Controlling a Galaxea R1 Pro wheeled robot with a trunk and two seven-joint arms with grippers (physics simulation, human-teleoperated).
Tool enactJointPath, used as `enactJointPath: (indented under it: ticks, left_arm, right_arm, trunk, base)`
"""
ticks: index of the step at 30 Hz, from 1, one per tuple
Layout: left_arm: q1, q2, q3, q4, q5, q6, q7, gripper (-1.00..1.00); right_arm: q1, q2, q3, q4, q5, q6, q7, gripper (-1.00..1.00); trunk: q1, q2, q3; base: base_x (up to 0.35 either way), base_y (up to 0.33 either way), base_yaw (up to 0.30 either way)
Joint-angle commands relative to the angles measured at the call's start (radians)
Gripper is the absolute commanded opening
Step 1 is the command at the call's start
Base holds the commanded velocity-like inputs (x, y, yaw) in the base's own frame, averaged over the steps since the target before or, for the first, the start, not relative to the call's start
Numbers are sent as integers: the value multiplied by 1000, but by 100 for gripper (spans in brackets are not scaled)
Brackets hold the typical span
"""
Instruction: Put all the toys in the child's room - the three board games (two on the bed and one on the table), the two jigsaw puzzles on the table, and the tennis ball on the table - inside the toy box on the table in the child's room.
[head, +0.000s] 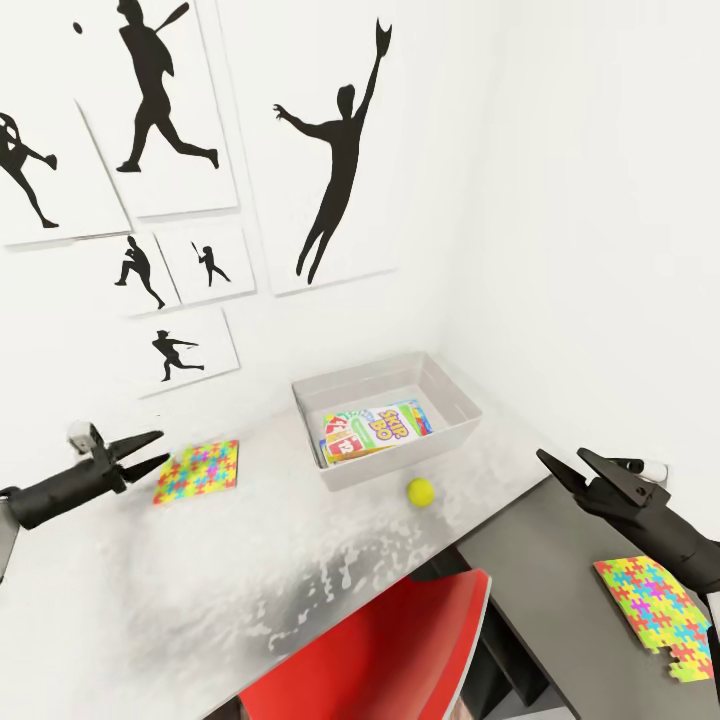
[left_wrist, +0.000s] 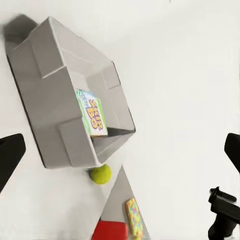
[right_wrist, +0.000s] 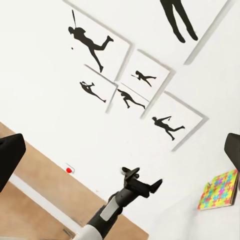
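Hovering over the table (head: 150, 590), both arms' jaws spread wide and empty.
Board games (head: 375, 431) lie inside the toy box (head: 455, 425) (tennis ball (head: 421, 491) just outside).

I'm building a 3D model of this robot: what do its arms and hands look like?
Both arms are tubular, matte black near the hands and light grey-white further up. The left hand and the right hand each end in two black, tapering, pointed fingers. A small light-grey boxy block sits on top of the left wrist, and a white-and-black cylindrical piece sits beside the right wrist. No cables or printed markings are visible.
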Motion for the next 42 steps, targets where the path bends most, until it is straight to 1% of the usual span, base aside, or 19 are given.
enactJointPath:
  ticks: [1,2,4,7,8,10,14,23,26,29,32,42]
  left_arm:
    - [25,13,1,1,2,-3,-26,100]
    - [69,33,4,2,3,-27,-65,100]
    - [119,51,12,3,6,-69,-106,100]
    - [155,63,39,3,6,-102,-146,100]
    - [165,65,52,5,4,-113,-160,100]
    - [174,66,66,10,2,-123,-171,100]
    - [182,69,81,9,0,-134,-185,100]
    - [184,73,87,10,-1,-138,-190,100]
    - [184,83,88,10,-1,-139,-193,100]
    - [184,90,90,10,-1,-139,-199,100]
    - [184,96,97,10,-1,-139,-205,100]
    - [184,100,100,10,-1,-138,-208,100]
  right_arm:
    - [-1,0,0,0,1,2,2,100]
    - [-1,0,0,0,1,2,1,100]
    - [0,1,0,0,2,0,0,100]
    - [0,3,1,0,11,-8,-1,100]
    - [-1,3,0,0,20,-13,-1,100]
    - [-1,4,1,0,37,-18,-1,100]
    - [0,13,2,0,61,-23,-2,100]
    - [0,17,5,1,68,-27,-10,100]
    - [0,17,7,1,75,-28,-11,100]
    - [-1,17,7,1,99,-28,-11,100]
    - [0,18,7,1,110,-28,-11,100]
    - [-1,17,4,1,116,-29,-11,100]
  trunk:
    - [1,-2,-2]
    - [1,-2,-2]
    - [1,-2,-2]
    - [1,-2,-2]
    - [1,-2,-2]
    - [1,-2,-2]
    - [1,-2,-2]
    - [1,-2,-2]
    - [1,-2,-2]
    - [1,-2,-2]
    - [1,-2,-2]
    - [1,-2,-2]
  base:
    - [0,0,0]
    - [0,0,0]
    - [0,0,0]
    - [0,0,0]
    - [0,0,0]
    - [0,0,0]
    - [-72,39,0]
    - [-182,161,0]
    - [-61,57,0]
    - [-17,16,0]
    - [-36,7,0]
    - [-173,93,5]
